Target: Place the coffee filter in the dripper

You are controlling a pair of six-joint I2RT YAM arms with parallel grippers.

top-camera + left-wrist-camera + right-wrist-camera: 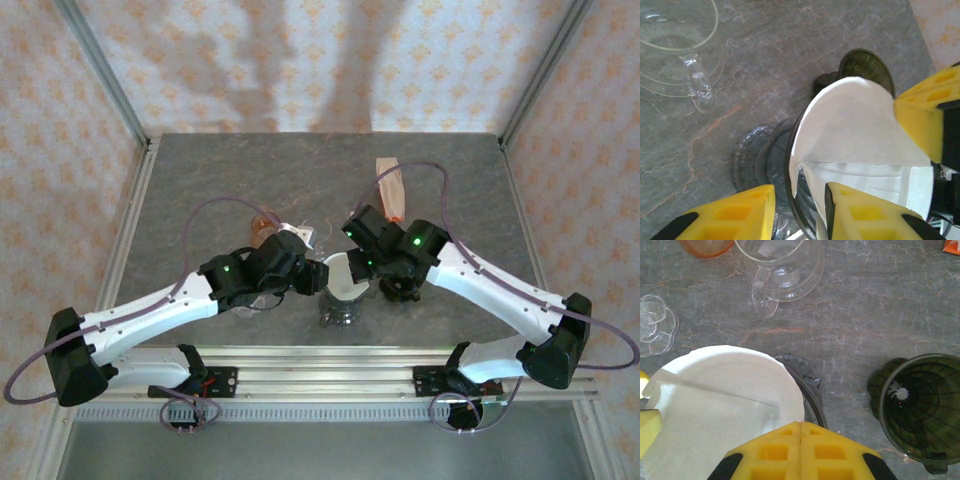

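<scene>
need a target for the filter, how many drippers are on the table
2: a clear dripper holding the filter, and an empty dark dripper beside it. Arms may hide more.

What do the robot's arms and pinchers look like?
The left arm and right arm are white with black joints, small green lights and looping purple cables. The left gripper and right gripper have chunky yellow fingers with square hollows.

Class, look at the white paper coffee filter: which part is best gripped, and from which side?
Pinch the white paper coffee filter at its curved upper rim, coming from above to straddle it, inside and outside. It is a thin sheet opened into a cone, mouth upward, so probably only that edge can be pinched.
</scene>
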